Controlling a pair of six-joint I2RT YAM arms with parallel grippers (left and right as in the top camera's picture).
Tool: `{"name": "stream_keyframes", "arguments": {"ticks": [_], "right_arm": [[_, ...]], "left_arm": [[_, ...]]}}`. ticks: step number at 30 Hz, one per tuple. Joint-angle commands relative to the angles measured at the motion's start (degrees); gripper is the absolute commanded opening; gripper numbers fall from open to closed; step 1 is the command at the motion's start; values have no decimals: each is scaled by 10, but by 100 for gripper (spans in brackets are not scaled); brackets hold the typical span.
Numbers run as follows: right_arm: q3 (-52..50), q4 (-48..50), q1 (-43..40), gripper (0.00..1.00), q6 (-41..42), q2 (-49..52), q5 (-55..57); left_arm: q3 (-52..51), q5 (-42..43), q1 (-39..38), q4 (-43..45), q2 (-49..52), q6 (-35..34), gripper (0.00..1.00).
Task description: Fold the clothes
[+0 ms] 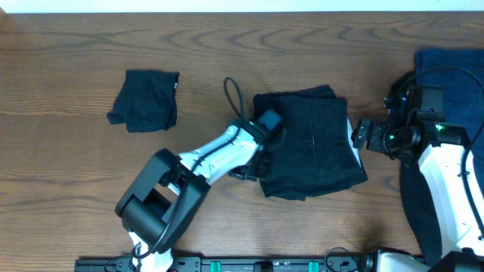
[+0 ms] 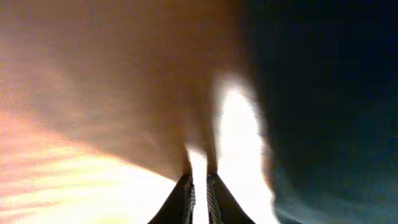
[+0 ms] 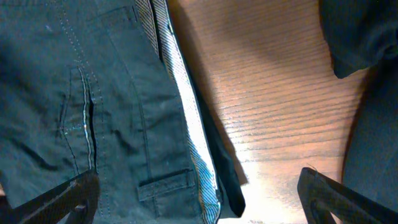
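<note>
A dark pair of trousers (image 1: 310, 140) lies folded in the middle of the table. In the right wrist view I see its seams, a belt loop and a striped waistband lining (image 3: 112, 112). My left gripper (image 1: 259, 160) is at the garment's left edge. In the left wrist view its fingers (image 2: 199, 196) are nearly together with nothing between them, and the dark cloth (image 2: 329, 112) is to the right. My right gripper (image 1: 361, 136) hovers at the garment's right edge. Its fingers (image 3: 199, 202) are wide open and empty.
A small folded black garment (image 1: 145, 100) lies at the far left. A pile of dark blue clothes (image 1: 454, 72) sits at the right edge, partly under my right arm. A black cable (image 1: 233, 94) loops behind my left wrist. Bare wooden table (image 1: 68, 174) lies to the left.
</note>
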Motion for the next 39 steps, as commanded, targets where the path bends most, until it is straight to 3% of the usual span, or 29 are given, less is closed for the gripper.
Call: {"name": "stream_keyframes", "arguments": {"ticks": [1,8,17,21,29,39], "right_arm": [[1,1,-3,99,-8,0,4],[1,1,-3,99,-8,0,4],[1,1,-3,99,-8,0,3],[1,1,-3,99,-8,0,3],[1,1,-3,99,-8,0,4],[1,1,-3,99,-8,0,3]], "left_arm": [[2,-61,40,-16,4,9,6],[52,-61,82,-58,-61,-13,6],[47,63,17,37,-113,-96,6],[35,63,-27,95,-96,-125,6],[35,63,-93,111,-27,-152,6],[35,63,-107,131,60,-149,6]]}}
